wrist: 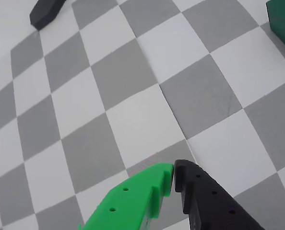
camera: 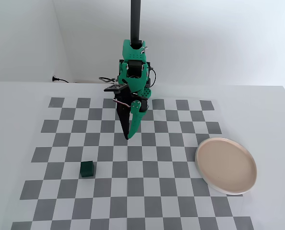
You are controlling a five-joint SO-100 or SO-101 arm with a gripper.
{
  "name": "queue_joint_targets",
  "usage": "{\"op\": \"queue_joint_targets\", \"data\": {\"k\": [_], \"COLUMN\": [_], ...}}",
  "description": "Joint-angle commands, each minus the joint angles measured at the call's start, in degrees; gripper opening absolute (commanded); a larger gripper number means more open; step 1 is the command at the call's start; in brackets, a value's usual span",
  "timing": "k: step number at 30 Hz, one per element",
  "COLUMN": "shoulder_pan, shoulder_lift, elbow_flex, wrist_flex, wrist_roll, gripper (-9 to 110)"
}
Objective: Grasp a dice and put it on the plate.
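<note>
The dice [camera: 87, 168] is a small dark green cube resting on the checkered mat at the front left in the fixed view; in the wrist view only its corner [wrist: 282, 21] shows at the top right edge. The beige plate [camera: 226, 165] lies at the right of the mat and holds nothing. My gripper [camera: 128, 136] points down over the mat's middle, low, behind and to the right of the dice. Its green and black fingertips meet with nothing between them [wrist: 173, 171].
The grey and white checkered mat [camera: 147, 167] covers the white table. The arm's base and black post [camera: 135, 28] stand at the back centre, with cables beside them. A dark pointed part [wrist: 45, 12] shows at the top left of the wrist view.
</note>
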State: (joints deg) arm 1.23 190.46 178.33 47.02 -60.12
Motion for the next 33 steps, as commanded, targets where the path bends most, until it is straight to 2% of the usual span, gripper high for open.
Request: {"op": "queue_joint_targets", "data": {"k": [1,6,11,14,22,33], "shoulder_pan": [-0.88,-3.78,-6.33,-7.47,-7.91,-7.03], "shoulder_lift": [0.62,0.70,0.62,0.62,0.53,-1.76], "elbow_flex": [-1.05,-1.05,-1.05,-1.05,-1.41,-2.20], "wrist_flex": [-0.79,-3.78,-4.48,-4.75,-5.80,-10.99], "wrist_roll": [-7.47,-19.51,-25.31,-25.93,-26.37,-27.95], "gripper": [-4,-4,-4,-4,11,12]}}
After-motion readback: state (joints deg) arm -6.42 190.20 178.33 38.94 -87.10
